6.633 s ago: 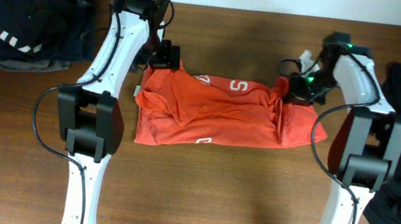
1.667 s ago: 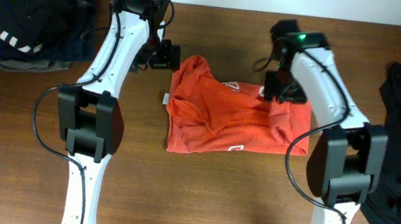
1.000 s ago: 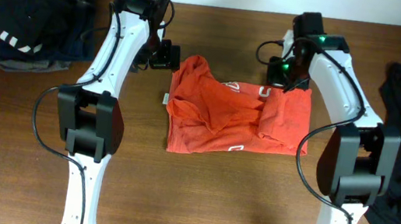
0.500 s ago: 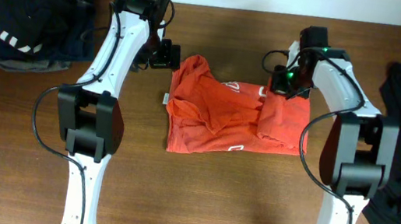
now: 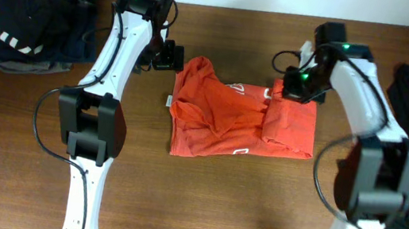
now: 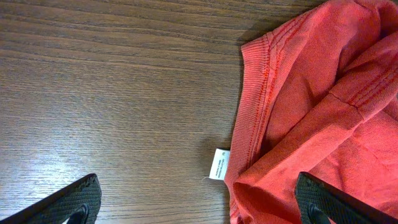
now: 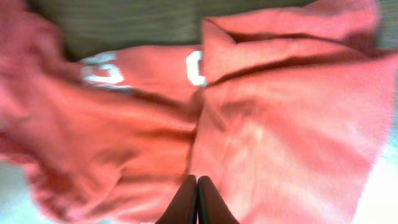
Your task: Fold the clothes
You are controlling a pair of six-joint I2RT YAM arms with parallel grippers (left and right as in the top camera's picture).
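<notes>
T-shirt [image 7: 273,124] beneath closed right jaws

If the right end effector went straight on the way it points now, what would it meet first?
The orange T-shirt: the right end effector, shut, points at the cloth near the edge of its folded-over layer. The view is blurred, so the gap to the cloth is unclear.
</notes>
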